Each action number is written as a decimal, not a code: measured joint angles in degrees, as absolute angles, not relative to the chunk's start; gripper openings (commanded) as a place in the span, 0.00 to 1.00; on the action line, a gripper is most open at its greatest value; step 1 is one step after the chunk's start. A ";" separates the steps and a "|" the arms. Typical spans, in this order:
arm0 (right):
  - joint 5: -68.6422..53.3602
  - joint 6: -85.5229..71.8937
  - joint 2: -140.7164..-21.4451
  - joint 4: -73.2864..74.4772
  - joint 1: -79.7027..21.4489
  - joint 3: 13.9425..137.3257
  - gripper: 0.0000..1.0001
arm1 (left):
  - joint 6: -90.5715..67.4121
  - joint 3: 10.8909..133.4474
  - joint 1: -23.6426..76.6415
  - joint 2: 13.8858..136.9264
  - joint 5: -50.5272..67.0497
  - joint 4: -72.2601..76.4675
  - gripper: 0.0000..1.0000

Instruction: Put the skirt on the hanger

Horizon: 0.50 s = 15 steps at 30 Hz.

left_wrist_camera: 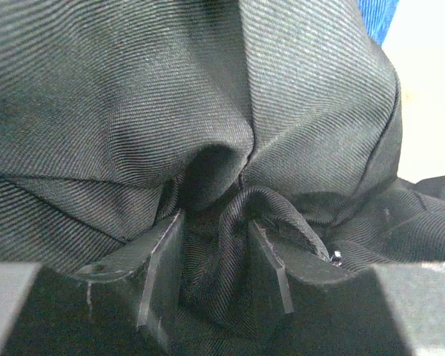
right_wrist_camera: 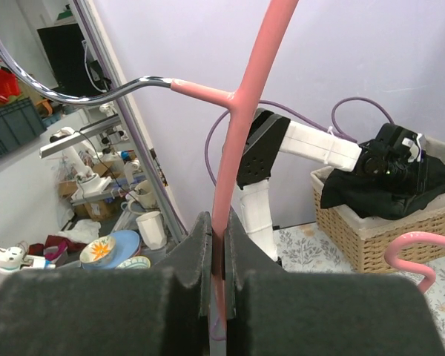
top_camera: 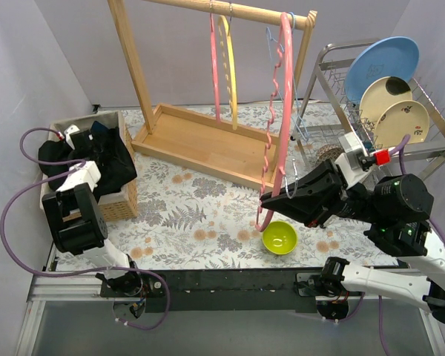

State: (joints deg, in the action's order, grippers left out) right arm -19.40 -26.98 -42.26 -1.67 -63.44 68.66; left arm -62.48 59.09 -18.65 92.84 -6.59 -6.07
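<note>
The skirt [top_camera: 115, 159] is a black bundle lying in a wicker basket [top_camera: 119, 204] at the left. My left gripper [top_camera: 95, 144] reaches down into it. In the left wrist view its fingers [left_wrist_camera: 159, 259] stand apart, open, with a loose fold of the black skirt [left_wrist_camera: 170, 89] bunched between them around the left gripper [left_wrist_camera: 215, 222]. The pink hanger [top_camera: 284, 111] is held free of the wooden rail. My right gripper [top_camera: 271, 199] is shut on its lower part. In the right wrist view the right gripper [right_wrist_camera: 219, 226] pinches the hanger's pink bar [right_wrist_camera: 241, 126].
A wooden rack [top_camera: 200, 141] stands at the back centre with a second pink hanger [top_camera: 214, 67], a yellow one [top_camera: 230, 67] and a pale blue one [top_camera: 273, 37]. A green bowl [top_camera: 279, 237] sits below the held hanger. A dish rack [top_camera: 334, 137] with plates stands at the right.
</note>
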 measured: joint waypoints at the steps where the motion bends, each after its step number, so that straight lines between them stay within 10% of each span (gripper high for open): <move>1: -19.31 -26.81 -41.80 -1.63 -63.44 68.42 0.01 | -62.87 59.11 -18.65 93.58 -6.46 -5.15 0.36; 7: -18.70 -25.78 -40.64 -1.96 -63.44 68.10 0.01 | -63.99 61.89 -18.63 99.11 -6.85 -1.89 0.37; 15: -17.89 -24.12 -41.78 -1.32 -63.44 67.61 0.01 | -62.85 69.49 -17.65 100.95 -7.81 -8.47 0.89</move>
